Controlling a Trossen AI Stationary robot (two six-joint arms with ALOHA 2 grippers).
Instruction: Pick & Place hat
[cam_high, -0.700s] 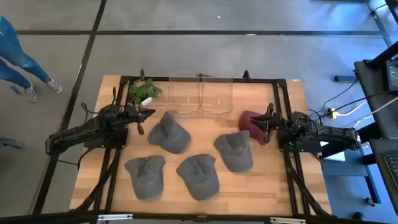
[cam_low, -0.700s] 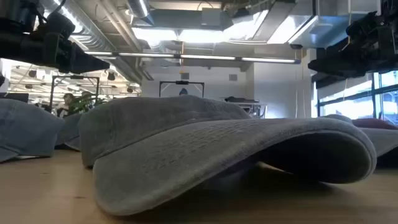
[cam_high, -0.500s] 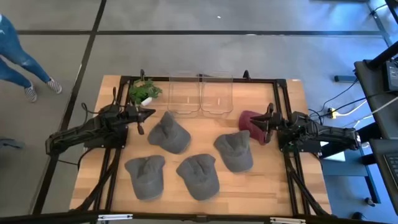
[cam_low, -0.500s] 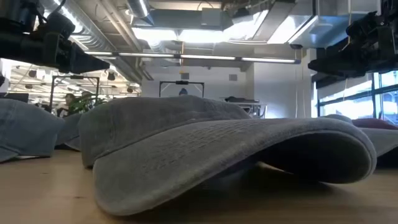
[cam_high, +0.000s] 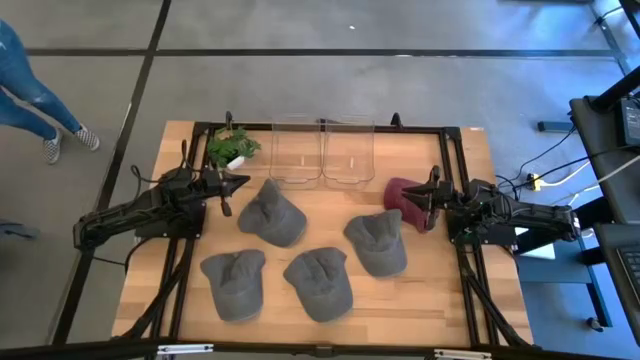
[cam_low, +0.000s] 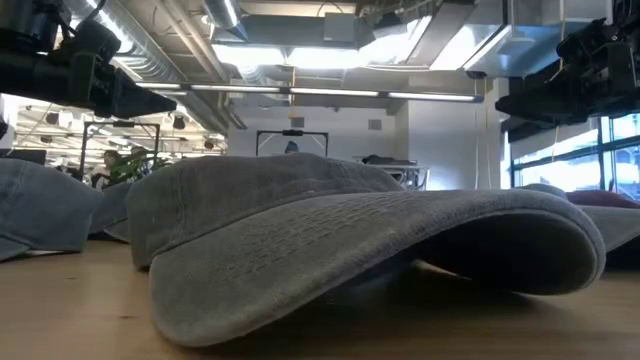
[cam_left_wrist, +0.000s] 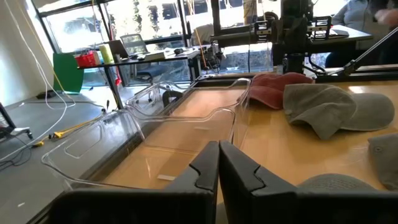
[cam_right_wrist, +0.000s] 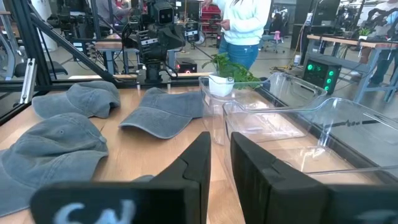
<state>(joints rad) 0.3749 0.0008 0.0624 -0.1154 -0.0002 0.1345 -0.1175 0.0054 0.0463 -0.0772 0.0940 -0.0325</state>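
Observation:
Four grey caps lie crown-up on the table: one far left (cam_high: 272, 212), one near left (cam_high: 234, 282), one near middle (cam_high: 320, 283), which fills the low view (cam_low: 330, 240), and one right (cam_high: 378, 240). A maroon cap (cam_high: 402, 190) lies by the right clear bin (cam_high: 348, 150). My left gripper (cam_high: 243, 182) (cam_left_wrist: 218, 163) hovers shut, left of the far-left cap. My right gripper (cam_high: 412, 200) (cam_right_wrist: 220, 155) hovers over the maroon cap's right edge, its fingers all but shut with a thin slit between them. Neither touches a cap.
Two clear bins (cam_high: 296, 150) stand side by side at the far edge, with a potted plant (cam_high: 232, 147) to their left. A black frame (cam_high: 330, 127) runs round the table. A person's legs (cam_high: 30, 95) show on the floor far left. Bare wood lies along the near edge.

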